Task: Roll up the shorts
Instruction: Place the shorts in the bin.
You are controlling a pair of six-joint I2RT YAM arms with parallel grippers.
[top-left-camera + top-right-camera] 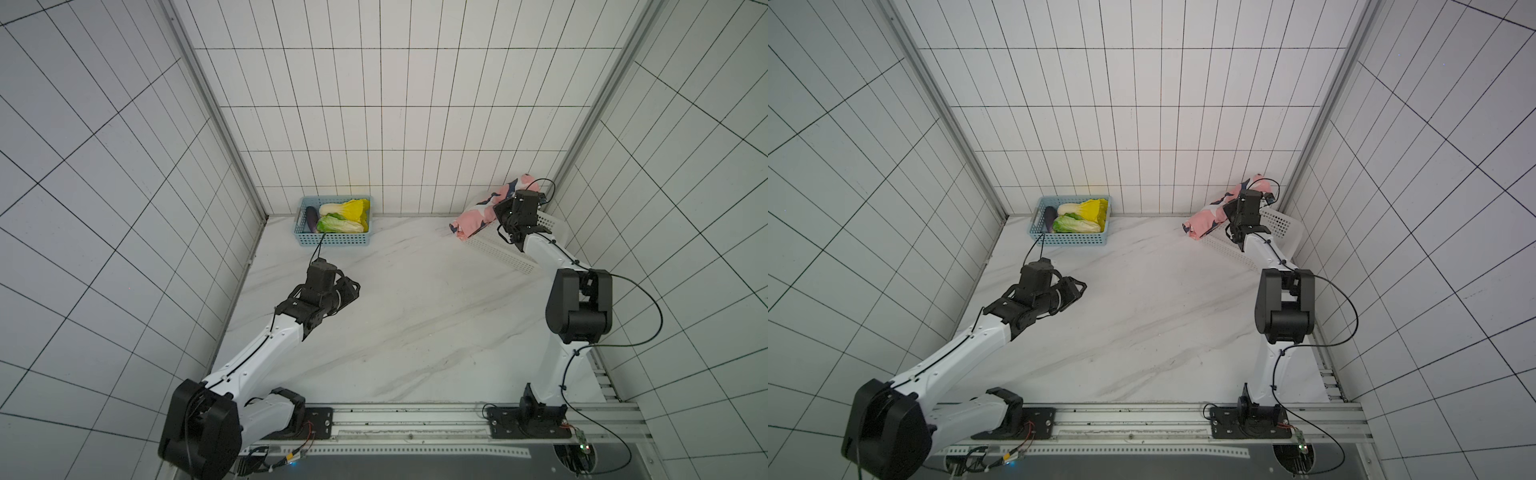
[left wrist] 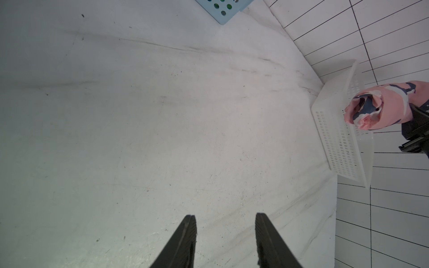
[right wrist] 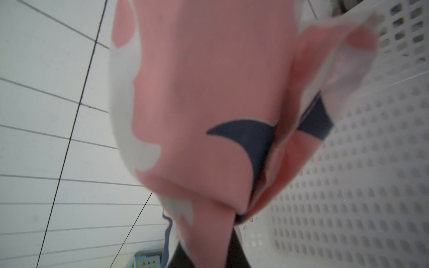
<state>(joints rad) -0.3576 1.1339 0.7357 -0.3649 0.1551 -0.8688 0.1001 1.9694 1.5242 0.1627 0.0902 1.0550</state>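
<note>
Right wrist view shows the right hand (image 3: 206,251) pinching the rolled shorts (image 3: 209,92) beside the white basket (image 3: 371,185).

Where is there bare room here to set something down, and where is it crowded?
Widest bare patch: the marble tabletop, middle to near edge, between the left end effector and the white basket. Also bare: the back strip between blue basket and shorts. Crowded: both far corners.

pink shorts (image 1: 473,219) — navy-and-white sharks, blue basket (image 1: 332,240), white basket (image 1: 498,251)
</note>
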